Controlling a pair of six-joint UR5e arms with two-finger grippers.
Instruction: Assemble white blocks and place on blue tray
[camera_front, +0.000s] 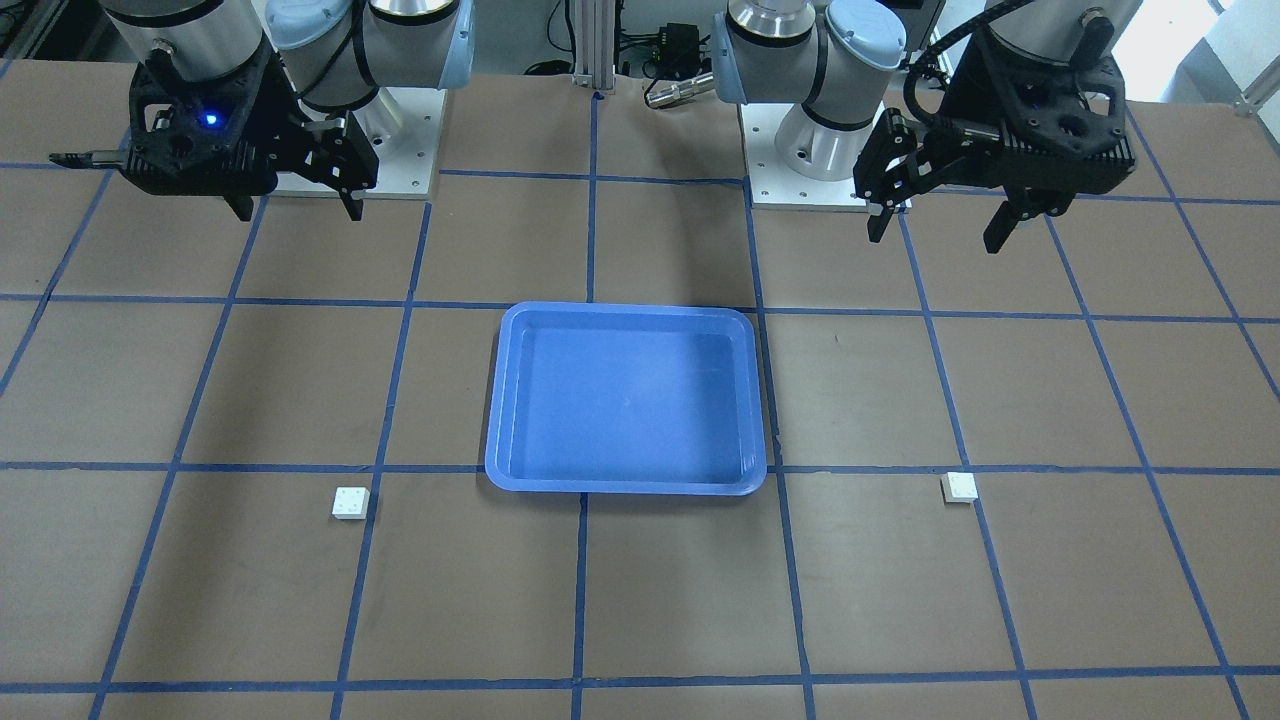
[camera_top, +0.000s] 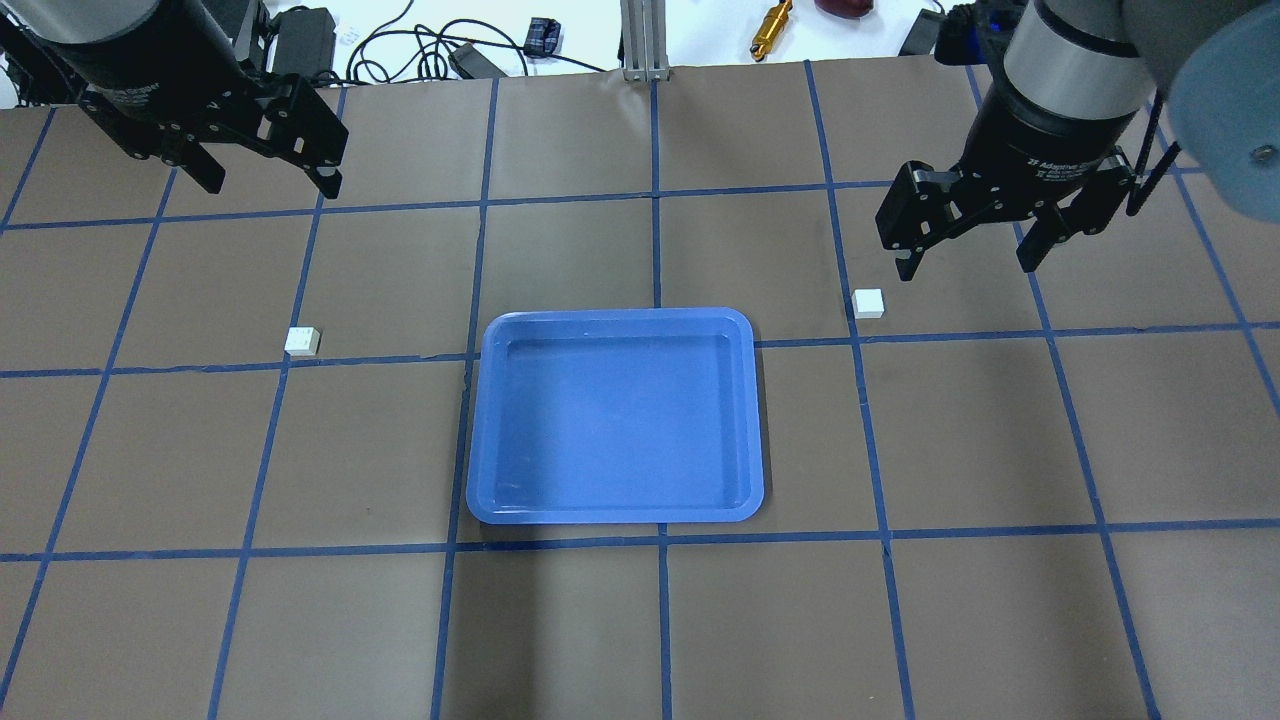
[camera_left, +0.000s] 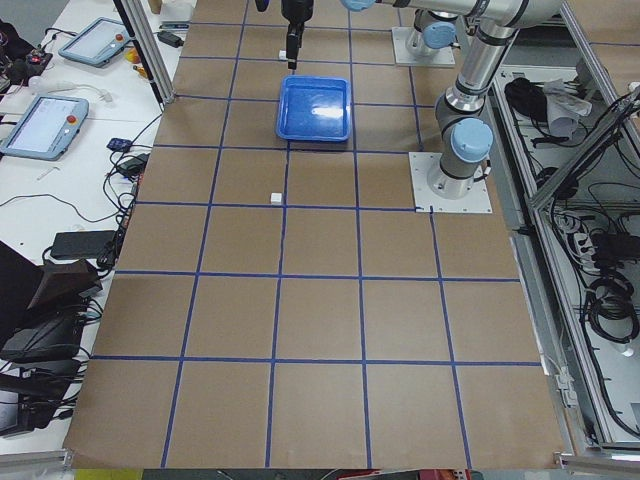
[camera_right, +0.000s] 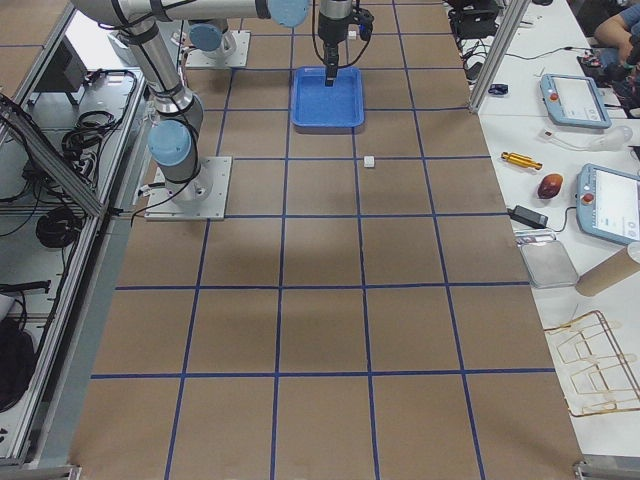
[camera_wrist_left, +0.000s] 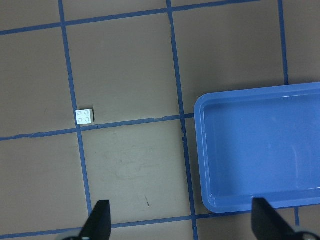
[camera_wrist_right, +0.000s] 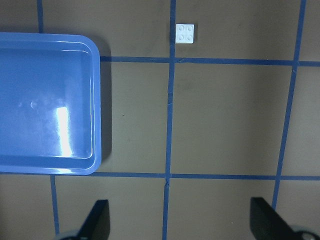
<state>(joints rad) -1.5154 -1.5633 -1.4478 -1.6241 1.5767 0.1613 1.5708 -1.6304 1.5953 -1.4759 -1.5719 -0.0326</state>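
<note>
blue tray (camera_top: 615, 315) sits between left white block (camera_top: 302, 341) and right white block (camera_top: 868, 303)
left hand (camera_top: 272, 187), right hand (camera_top: 967, 270) hang wide open, empty; cables (camera_top: 400, 45) beyond tabletop's (camera_top: 640, 630) far edge

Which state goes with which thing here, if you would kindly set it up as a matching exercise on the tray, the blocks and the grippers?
Things:
1. blue tray
2. left white block and right white block
3. left gripper and right gripper

States:
A. open, above the table, holding nothing
B. not joined, lying on the table on opposite sides of the tray
C. mid-table, nothing in it

Pairs: 1-C, 2-B, 3-A
</note>
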